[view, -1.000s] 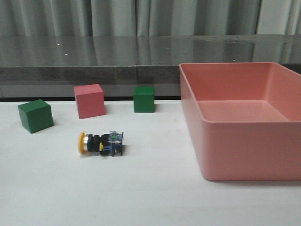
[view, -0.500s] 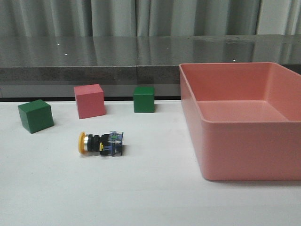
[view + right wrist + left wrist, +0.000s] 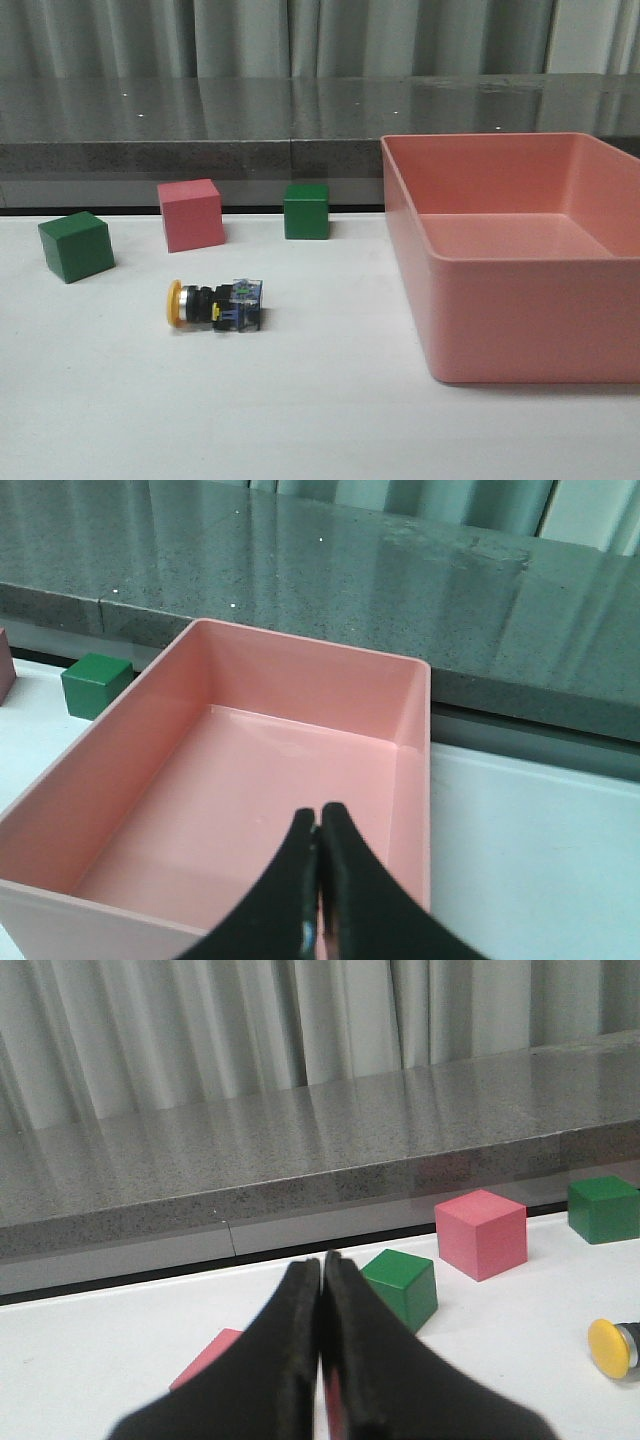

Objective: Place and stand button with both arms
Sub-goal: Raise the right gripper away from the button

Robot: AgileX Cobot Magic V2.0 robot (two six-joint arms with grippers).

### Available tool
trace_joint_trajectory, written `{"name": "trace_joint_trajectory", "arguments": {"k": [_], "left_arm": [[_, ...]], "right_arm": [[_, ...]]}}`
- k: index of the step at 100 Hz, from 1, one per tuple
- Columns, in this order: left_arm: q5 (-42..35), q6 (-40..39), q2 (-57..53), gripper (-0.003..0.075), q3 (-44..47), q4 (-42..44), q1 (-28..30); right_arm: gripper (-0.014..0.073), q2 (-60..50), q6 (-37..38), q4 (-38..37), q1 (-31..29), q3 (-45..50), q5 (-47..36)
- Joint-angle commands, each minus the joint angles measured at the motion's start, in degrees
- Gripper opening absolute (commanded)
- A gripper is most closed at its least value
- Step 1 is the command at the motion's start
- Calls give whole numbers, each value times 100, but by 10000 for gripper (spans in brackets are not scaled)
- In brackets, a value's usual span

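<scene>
The button lies on its side on the white table, yellow cap to the left, clear bluish base to the right. Its yellow cap also shows at the edge of the left wrist view. Neither arm shows in the front view. My left gripper is shut and empty, above the table near a green cube. My right gripper is shut and empty, held over the pink bin.
In the front view a green cube, a pink cube and a second green cube stand behind the button. The large pink bin fills the right side. A pink cube stands partly hidden by my left gripper.
</scene>
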Motion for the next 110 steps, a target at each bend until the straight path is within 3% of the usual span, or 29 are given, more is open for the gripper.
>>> {"name": "trace_joint_trajectory", "arguments": {"k": [1,47,63,76,98,110], "left_arm": [[-442,-81,-180,-19,172,-50,18],[-685,-81,-180,-19,88,-228,18],[201,-120,91,-19,-653,-892,18],[986,-120,910,-19,-1639,-1104,18],[1673,-81,2973,-19,-3186,-1387,18],[1874,593,4030,-19,-3802,-1497,-67]], "right_arm": [[-109,3,11,47,-35,-139,-462],[-109,3,11,47,-35,-139,-462],[-109,3,11,47,-35,-139,-462],[-109,3,11,47,-35,-139,-462],[-109,3,11,47,-35,-139,-462],[-109,3,11,47,-35,-139,-462]]}}
